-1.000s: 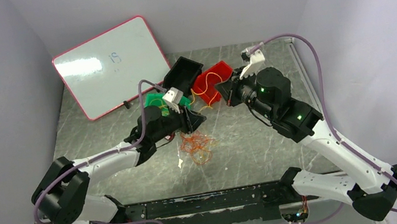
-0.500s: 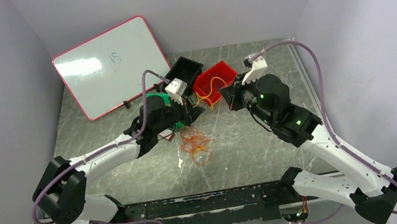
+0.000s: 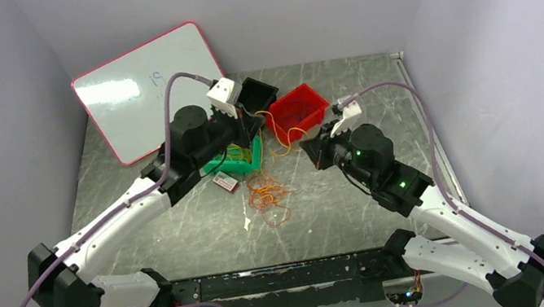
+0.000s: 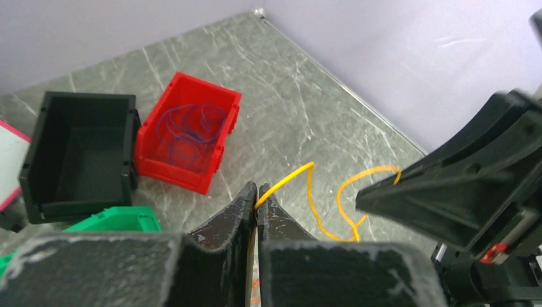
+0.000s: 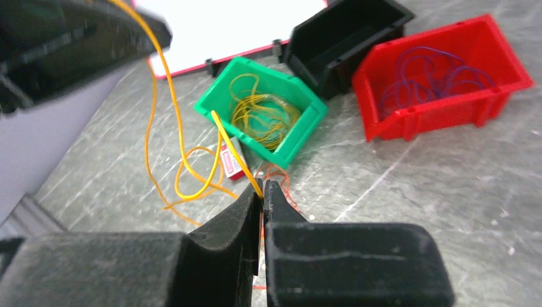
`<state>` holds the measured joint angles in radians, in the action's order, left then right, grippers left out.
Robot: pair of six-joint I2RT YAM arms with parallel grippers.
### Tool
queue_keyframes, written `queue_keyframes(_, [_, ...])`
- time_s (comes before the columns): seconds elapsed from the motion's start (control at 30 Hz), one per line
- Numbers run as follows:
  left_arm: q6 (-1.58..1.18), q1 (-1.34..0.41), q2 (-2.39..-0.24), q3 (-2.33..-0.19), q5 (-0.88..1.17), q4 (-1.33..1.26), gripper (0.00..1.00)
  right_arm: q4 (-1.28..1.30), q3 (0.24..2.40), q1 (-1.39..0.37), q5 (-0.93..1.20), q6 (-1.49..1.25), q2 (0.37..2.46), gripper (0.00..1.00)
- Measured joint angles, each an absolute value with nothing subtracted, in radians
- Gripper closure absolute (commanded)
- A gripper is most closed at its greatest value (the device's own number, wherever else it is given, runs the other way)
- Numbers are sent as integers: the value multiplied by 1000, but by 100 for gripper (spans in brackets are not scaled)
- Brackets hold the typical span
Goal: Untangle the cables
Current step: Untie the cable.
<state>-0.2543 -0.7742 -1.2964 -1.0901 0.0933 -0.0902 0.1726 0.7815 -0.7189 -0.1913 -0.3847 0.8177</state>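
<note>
A yellow cable (image 3: 283, 142) hangs slack between my two grippers, above the table. My left gripper (image 3: 254, 127) is shut on one end of it; in the left wrist view the yellow cable (image 4: 311, 192) leaves the closed fingertips of my left gripper (image 4: 257, 203). My right gripper (image 3: 310, 152) is shut on the other end, and the yellow cable (image 5: 177, 144) runs up from my right gripper (image 5: 261, 192). A tangle of orange and red cables (image 3: 269, 197) lies on the table below.
A green bin (image 5: 307, 109) holds yellow loops. A red bin (image 4: 211, 163) holds purple loops. An empty black bin (image 4: 35, 163) stands beside it. A pink-framed whiteboard (image 3: 151, 90) leans at the back left. A small red card (image 3: 225, 181) lies by the green bin.
My left arm has risen and swung back to the left. My right gripper has come nearer and lower. The yellow cable now stretches between them, with a strand still running down to the orange tangle.
</note>
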Motion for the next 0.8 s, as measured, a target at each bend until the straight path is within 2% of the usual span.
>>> queue_keyframes(0.17, [-215,-774,-1268,-1155,58,-30,93,78,721,-719,7,-314,821,93])
queue_keyframes(0.43, [-149,-774,-1268,-1274,52,38,93,-23,708,-719,327,-234,913,77])
queue_keyframes(0.57, [-133,-774,-1268,-1304,54,44,93,-59,705,-719,400,-214,949,69])
queue_keyframes(0.8, [-126,-774,-1267,-1304,56,58,93,-81,704,-719,415,-191,964,62])
